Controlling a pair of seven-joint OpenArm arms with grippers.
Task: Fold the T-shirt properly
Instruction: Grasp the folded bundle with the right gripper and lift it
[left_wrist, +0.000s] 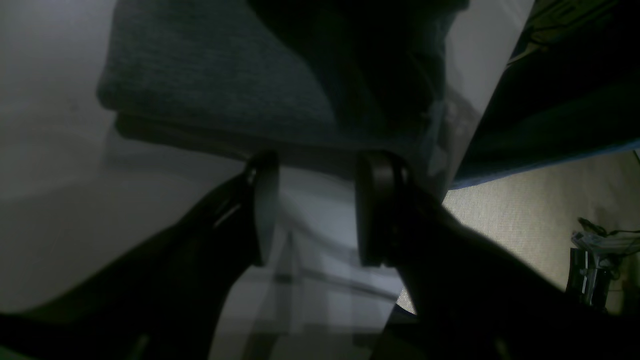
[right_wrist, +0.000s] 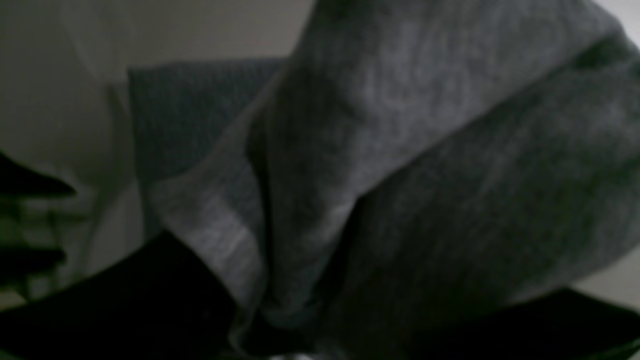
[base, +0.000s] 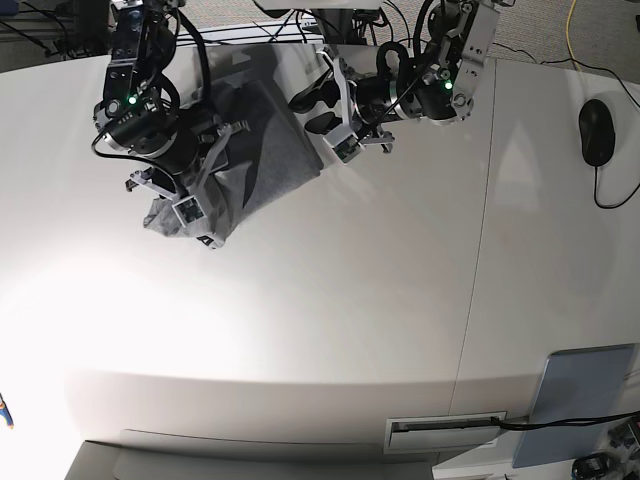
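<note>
The heather-grey T-shirt (base: 268, 150) lies partly folded at the back left of the white table (base: 330, 300). My right gripper (base: 197, 195) is part open around a bunched edge of the T-shirt (right_wrist: 400, 150), and the cloth fills the right wrist view. My left gripper (base: 311, 112) is open and empty just off the shirt's right edge. In the left wrist view, the left gripper (left_wrist: 317, 210) stands spread a little short of the stacked layers of the shirt (left_wrist: 215, 90). The lettering is hidden.
A black mouse (base: 592, 132) with its cable lies at the table's far right. A yellow cable (base: 572, 30) runs at the back right. A grey panel (base: 580, 405) sits at the front right corner. The table edge and carpet (left_wrist: 540, 215) show beside the left gripper.
</note>
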